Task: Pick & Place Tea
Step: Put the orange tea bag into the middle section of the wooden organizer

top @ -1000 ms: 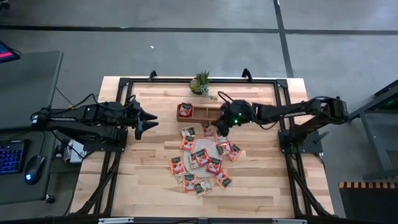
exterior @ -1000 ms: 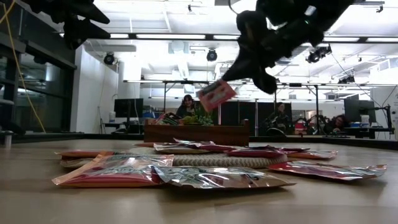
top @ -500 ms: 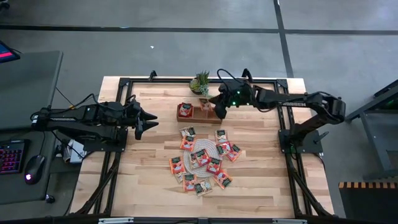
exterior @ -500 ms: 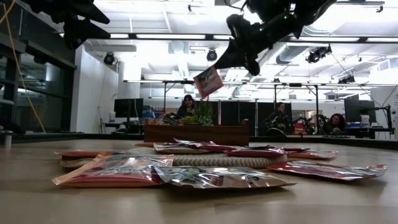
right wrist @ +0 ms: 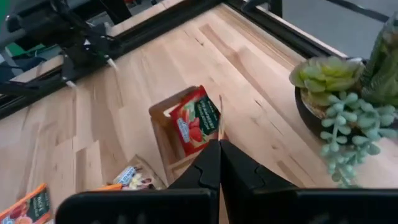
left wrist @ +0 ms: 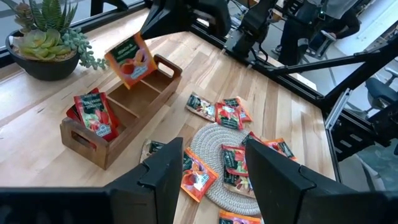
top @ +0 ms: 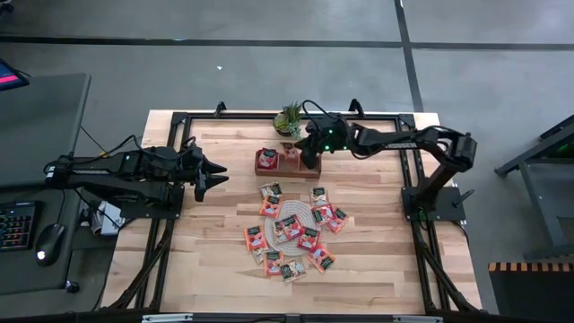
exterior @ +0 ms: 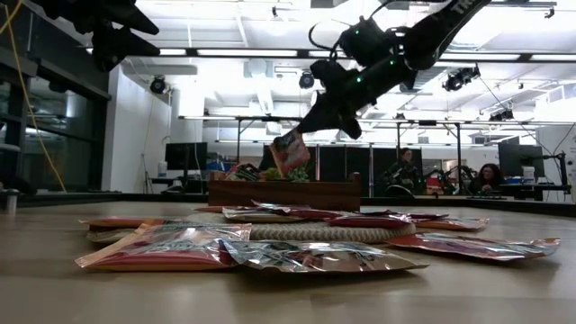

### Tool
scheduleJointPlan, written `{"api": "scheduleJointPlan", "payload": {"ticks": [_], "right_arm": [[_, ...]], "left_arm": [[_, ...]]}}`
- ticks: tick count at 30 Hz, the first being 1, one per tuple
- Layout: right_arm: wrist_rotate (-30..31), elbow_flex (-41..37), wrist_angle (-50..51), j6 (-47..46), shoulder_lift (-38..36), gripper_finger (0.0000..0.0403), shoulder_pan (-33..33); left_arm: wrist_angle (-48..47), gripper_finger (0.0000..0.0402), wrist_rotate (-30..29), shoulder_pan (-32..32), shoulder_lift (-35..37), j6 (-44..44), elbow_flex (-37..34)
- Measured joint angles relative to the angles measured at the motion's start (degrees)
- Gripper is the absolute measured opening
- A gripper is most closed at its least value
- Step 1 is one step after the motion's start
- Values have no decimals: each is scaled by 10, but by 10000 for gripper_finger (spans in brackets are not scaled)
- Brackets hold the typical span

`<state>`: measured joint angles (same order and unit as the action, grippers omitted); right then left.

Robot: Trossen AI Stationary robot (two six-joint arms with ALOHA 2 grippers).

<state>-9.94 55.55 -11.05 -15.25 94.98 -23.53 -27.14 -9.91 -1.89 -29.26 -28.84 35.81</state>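
A pale wooden table [top: 377, 242] is sitting on grey floor. The left gripper [top: 215, 174] is hovering left, fingers apart. The right gripper [exterior: 310, 125], clamped on a sachet [exterior: 290, 151], is dangling it tilted above the tray [top: 287, 164]; other sachets [top: 291, 231] are lying flat around the mat [left wrist: 214, 158].

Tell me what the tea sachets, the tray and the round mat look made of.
Tea sachets: glossy foil or plastic film, probably; they crinkle and glint. Tray: brown wood with matte finish and visible grain. Round mat: whitish woven cord or fibre, in ribbed concentric rings.
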Motion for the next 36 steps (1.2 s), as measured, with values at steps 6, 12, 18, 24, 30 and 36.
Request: {"api": "scheduleJointPlan", "payload": {"ticks": [6,12,18,24,30,36], "right_arm": [[-4,0,-16,-13,19,0,-2],[-1,0,-22,-18,23,0,-2],[0,0,-23,-28,28,0,-6],[0,0,-21,-57,51,0,-6],[-1,-1,-36,-80,75,0,-6],[5,-1,-36,-88,75,0,-10]], "left_arm": [[0,172,0,0,0,0,0],[0,172,0,0,0,0,0],[0,172,-3,0,0,2,0],[0,172,-3,0,0,15,0],[0,172,-3,0,0,17,0],[0,172,-3,0,0,18,0]]}}
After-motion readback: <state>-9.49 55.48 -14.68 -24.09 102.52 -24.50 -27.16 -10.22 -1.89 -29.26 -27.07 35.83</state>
